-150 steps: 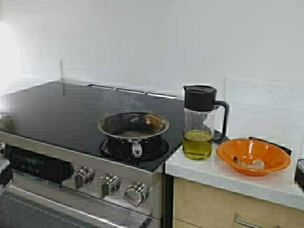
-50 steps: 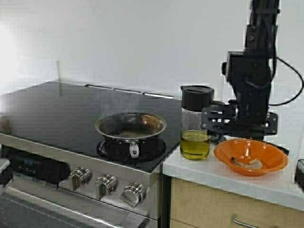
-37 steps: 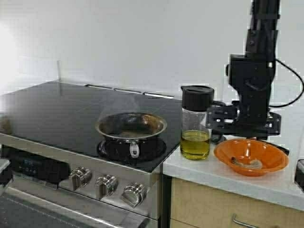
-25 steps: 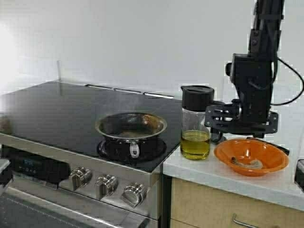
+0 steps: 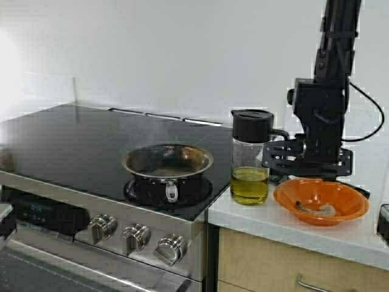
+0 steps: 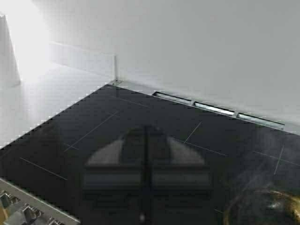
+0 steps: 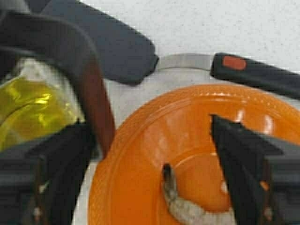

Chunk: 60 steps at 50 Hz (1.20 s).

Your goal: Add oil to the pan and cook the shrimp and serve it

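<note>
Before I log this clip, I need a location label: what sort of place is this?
Most likely a home kitchen: a glass-top stove with knobs, a pan on a burner, and a countertop holding an oil jug.

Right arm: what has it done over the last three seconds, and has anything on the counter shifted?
The right gripper came into the high view from above and settled, open, behind the orange bowl, beside the oil jug's handle. It holds nothing yet. The view shifted slightly, so the base moved a little. The pan, oil jug, orange bowl and shrimp stayed put.
</note>
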Tool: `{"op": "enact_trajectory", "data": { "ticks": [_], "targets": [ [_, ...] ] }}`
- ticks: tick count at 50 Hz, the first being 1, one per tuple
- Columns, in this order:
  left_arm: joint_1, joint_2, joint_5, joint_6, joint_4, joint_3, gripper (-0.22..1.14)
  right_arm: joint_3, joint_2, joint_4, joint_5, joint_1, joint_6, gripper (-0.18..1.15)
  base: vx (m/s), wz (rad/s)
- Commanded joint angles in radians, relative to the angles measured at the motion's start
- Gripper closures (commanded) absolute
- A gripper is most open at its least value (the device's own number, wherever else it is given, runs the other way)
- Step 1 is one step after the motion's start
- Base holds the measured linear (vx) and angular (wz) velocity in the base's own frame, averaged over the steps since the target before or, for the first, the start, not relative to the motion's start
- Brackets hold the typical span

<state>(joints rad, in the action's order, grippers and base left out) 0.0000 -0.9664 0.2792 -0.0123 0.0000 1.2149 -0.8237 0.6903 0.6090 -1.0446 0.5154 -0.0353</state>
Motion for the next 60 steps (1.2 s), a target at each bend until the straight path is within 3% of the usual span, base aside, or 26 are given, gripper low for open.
{"op": "enact_trajectory", "data": {
  "ticks": [1, 37, 42, 52, 60],
  "targets": [
    [0.002, 0.005, 0.005, 0.000, -0.002, -0.008, 0.89, 0.020, -0.014, -0.009, 0.000, -0.009, 0.003, -0.05, 0.00, 0.00],
    [0.002, 0.005, 0.005, -0.002, 0.000, -0.005, 0.89, 0.100, -0.005, -0.025, 0.032, -0.037, 0.063, -0.02, 0.00, 0.00],
    [0.002, 0.006, 0.005, -0.002, 0.000, -0.003, 0.89, 0.120, 0.000, -0.014, 0.038, -0.037, 0.063, 0.11, 0.00, 0.00],
    [0.002, 0.005, 0.005, -0.002, 0.000, -0.002, 0.89, 0.183, 0.020, 0.014, 0.087, -0.035, 0.063, 0.59, 0.00, 0.00],
    [0.002, 0.005, 0.005, 0.000, -0.002, -0.002, 0.89, 0.230, 0.032, 0.026, 0.120, -0.035, 0.055, 0.87, 0.00, 0.00]
  ]
}}
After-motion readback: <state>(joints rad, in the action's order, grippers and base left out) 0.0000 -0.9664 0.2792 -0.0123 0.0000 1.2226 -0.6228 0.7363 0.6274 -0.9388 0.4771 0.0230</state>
